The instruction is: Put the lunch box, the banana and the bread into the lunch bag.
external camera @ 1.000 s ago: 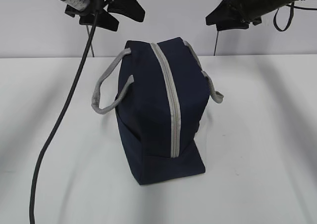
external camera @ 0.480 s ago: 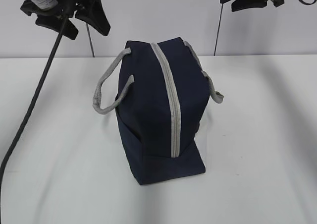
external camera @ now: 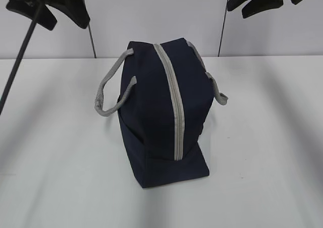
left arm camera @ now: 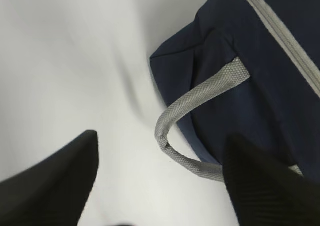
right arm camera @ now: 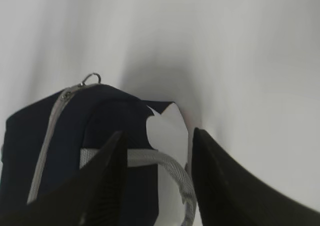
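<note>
One lunch bag (external camera: 164,112) only, boxy navy fabric, upright mid-table (external camera: 262,177); grey woven zipper strip (external camera: 174,102) closed along top, metal ring pull (right arm camera: 92,78) at far end. Two ribbed grey webbing handles (external camera: 108,94), drooping either side. Left gripper (left arm camera: 160,181) above bag's left, matte black fingers spread wide, empty. Right gripper (right arm camera: 156,181) above bag's right, moderate gap, empty.
</note>
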### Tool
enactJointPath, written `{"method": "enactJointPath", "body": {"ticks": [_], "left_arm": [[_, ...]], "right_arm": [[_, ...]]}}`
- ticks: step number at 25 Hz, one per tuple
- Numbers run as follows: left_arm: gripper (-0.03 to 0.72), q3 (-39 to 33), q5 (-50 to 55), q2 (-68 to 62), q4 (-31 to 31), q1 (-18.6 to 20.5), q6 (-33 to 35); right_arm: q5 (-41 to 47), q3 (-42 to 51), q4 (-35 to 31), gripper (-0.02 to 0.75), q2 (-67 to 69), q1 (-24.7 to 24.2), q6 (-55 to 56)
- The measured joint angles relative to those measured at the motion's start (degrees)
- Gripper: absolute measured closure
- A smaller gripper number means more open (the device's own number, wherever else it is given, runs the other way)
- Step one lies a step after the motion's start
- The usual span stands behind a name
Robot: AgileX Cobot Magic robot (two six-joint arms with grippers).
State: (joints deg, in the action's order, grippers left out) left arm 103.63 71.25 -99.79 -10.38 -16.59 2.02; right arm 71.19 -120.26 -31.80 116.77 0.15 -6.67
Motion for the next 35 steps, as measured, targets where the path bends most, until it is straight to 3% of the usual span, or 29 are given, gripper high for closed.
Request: {"method": "enactJointPath", "body": {"ticks": [10,25,35], "left_arm": [[0.186,-3.06,0.71,11.06,7.31,-1.58,-5.40],[0.189,-37.31,0.18,34.33,9.46,-1.62,-7.50],[0.190,-50.38,-1.43,51.10,9.53,-1.62,-7.60]], "right_arm": [[0.08,14.02,16.23,0.401,-14.67,8.34,4.90],[-0.03,44.41,23.16,0.402,-42.58,9.50,6.67],[-3.62,62.46,27.63,0.402,-61.20,9.50,6.67]]}}
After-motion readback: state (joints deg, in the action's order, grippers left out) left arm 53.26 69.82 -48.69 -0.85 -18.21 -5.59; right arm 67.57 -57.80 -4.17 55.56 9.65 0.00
